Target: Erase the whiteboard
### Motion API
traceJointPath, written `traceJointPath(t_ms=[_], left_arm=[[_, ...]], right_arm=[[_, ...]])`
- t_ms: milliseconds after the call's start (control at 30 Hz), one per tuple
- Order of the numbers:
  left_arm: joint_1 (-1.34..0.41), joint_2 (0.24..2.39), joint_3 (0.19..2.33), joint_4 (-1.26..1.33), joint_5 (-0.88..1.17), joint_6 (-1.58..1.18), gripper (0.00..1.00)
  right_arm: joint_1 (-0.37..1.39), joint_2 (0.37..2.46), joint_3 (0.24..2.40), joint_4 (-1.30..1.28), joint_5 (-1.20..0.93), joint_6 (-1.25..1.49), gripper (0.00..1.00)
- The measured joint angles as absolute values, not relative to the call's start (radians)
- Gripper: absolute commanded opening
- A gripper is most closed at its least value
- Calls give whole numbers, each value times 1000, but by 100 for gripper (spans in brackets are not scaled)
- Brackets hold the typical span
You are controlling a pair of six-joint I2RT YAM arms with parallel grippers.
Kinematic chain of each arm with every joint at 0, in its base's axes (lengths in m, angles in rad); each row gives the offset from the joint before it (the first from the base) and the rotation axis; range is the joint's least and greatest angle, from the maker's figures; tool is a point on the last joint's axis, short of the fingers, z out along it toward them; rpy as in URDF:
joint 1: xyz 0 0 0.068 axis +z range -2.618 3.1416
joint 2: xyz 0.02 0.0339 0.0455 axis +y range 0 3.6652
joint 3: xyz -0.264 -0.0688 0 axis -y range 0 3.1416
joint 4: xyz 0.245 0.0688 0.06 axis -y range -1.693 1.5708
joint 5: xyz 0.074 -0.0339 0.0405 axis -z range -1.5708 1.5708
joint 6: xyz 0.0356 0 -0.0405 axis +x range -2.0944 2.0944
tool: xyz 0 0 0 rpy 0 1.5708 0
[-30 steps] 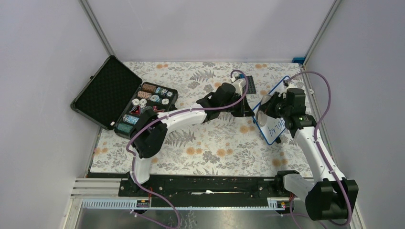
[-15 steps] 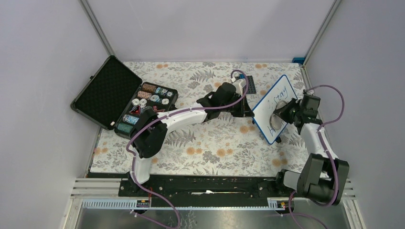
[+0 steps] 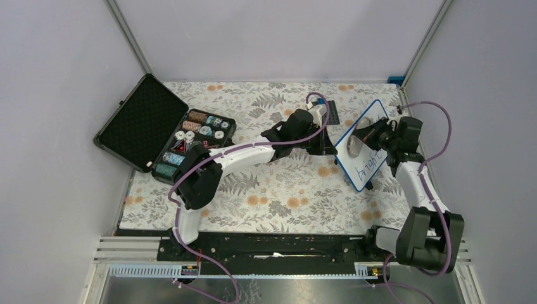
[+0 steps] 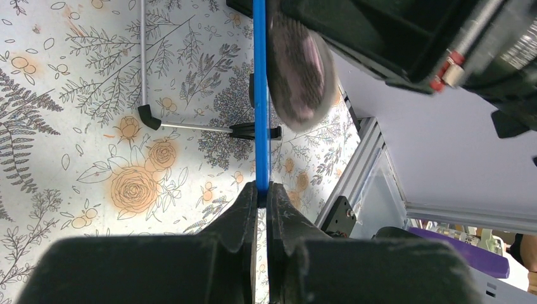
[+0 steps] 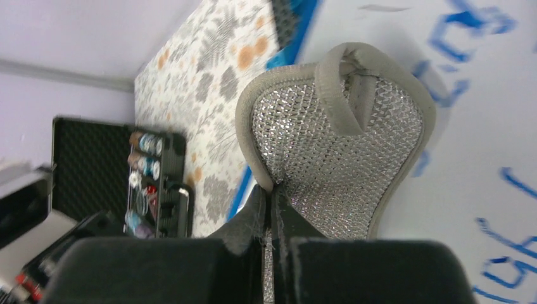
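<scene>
left pincer (image 4: 261,190): clamped on edge of thin blue-framed white rectangular whiteboard (image 3: 366,166) | right pincer (image 5: 273,197): clamped on silvery mesh pad (image 5: 335,139), pad held against the board just ahead

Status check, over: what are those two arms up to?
Left fingers shut on whiteboard edge. Right fingers shut on pad, against board. Blue writing unwiped. Nothing blocking.

Whiteboard (image 3: 364,166) (image 4: 259,95) (image 5: 481,158): small, rectangular, with a white face, thin blue frame and rounded corners. Bears blue handwriting; "bright" is legible on the nearer half. Raised on edge over the right rear of the floral worktop (image 3: 285,202), its written face tilted toward the right. The frame's left edge is pinched in the left hand (image 4: 261,190).
</scene>
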State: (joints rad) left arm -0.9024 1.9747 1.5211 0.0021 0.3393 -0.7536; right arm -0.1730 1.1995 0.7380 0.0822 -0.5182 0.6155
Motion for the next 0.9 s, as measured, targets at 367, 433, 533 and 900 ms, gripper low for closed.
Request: traceJointPath(t_ms=[367,433,533,900], left_arm=[[-902,1976,1522,3,345,-754,0],[-901,1977,1522,7,349,-757,0],[-899,1979,1523,10,358,-761,0],[-901,1995,1524,20,393,-788,0]], right_arm=[[-337,1257,651,88,-492,641,0],[-330,1254,651,87,-490,634,0],[-277,1240,672,59,-447,603,0],[-27,1218,826,31,-340,572,0]])
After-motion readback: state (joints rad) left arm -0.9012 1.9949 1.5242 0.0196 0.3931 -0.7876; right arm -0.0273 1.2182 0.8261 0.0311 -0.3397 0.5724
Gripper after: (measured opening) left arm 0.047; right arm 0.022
